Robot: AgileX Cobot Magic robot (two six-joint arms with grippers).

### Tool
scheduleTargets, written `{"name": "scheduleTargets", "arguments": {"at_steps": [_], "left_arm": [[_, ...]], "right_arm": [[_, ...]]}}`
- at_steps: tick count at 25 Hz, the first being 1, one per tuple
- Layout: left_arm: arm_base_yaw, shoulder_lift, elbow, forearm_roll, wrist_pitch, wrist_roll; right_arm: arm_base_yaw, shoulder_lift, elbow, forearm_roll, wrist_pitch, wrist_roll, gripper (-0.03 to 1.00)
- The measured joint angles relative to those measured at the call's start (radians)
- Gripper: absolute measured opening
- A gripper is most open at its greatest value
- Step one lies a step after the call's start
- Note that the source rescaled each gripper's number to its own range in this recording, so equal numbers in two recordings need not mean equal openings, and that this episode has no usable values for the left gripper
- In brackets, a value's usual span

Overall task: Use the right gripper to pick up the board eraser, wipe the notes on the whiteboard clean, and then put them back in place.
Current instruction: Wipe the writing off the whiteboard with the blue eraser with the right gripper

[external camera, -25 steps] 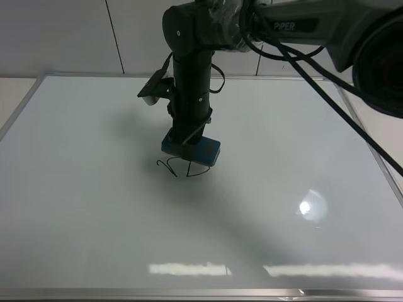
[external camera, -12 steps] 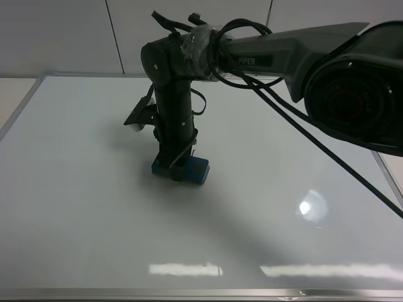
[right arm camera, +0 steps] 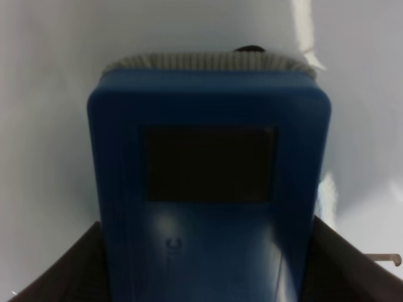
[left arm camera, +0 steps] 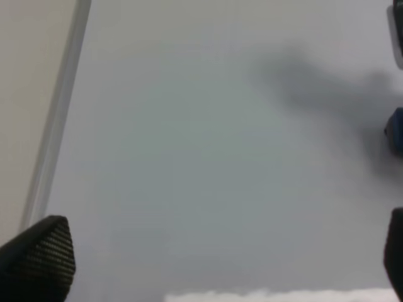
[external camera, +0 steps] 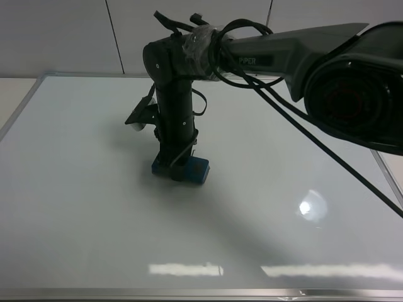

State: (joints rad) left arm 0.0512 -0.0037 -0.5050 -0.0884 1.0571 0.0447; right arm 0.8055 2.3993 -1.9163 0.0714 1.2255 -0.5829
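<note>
1. Since 1 s ago, right arm (external camera: pixel 176 119) + eraser (external camera: pixel 198 171) have slid left & a bit nearer the high cam, onto the spot where the marker scribble (right arm camera: pixel 250 48) lay in plain sight. Vs. half a sec ago there's barely any shift.
2. Right hand (external camera: pixel 178 165): points straight down, clamped tight on the eraser. One finger is on each long side, and both show dark at the wrist pic's lower corners.
3. Eraser: blue block w/ a darker recessed patch on top. It's flat on the whiteboard (external camera: pixel 94 207), grey felt (right arm camera: pixel 208 61) side down, left of the board's centre & about mid-depth.
4. Scribble: covered by eraser + hand in the high view. Right wrist view gives only a small dark bit poking out past the felt's far edge, prob. part of it.
5. Left hand (left arm camera: pixel 217 261): wide open, nothing in it, over bare board near the silver frame (left arm camera: pixel 60 107). Its textured black tips sit far apart at the pic's lower corners. A blue sliver of the eraser shows at that view's edge, w/ the arm's shadow beside it.
6. Cables (external camera: pixel 296 110) loop from the right arm's wrist back along the forearm.
7. Bright glare spot (external camera: pixel 312 206) on the board, right of the eraser & well apart from it.
</note>
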Motion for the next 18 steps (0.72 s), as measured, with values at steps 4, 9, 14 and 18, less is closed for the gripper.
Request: {"name": "scheduleTargets", "arguments": {"at_steps": [4, 9, 14, 18], "left_arm": [[0.000, 0.000, 0.000, 0.000, 0.000, 0.000], [0.000, 0.000, 0.000, 0.000, 0.000, 0.000], [0.000, 0.000, 0.000, 0.000, 0.000, 0.000], [0.000, 0.000, 0.000, 0.000, 0.000, 0.000]], "right_arm": [[-0.035, 0.000, 0.000, 0.038, 0.002, 0.001, 0.02], [-0.113, 0.000, -0.002, 0.052, 0.006, 0.002, 0.02], [-0.184, 0.000, -0.003, 0.048, 0.007, 0.009, 0.02], [-0.207, 0.000, -0.005, 0.046, 0.007, 0.020, 0.02]]}}
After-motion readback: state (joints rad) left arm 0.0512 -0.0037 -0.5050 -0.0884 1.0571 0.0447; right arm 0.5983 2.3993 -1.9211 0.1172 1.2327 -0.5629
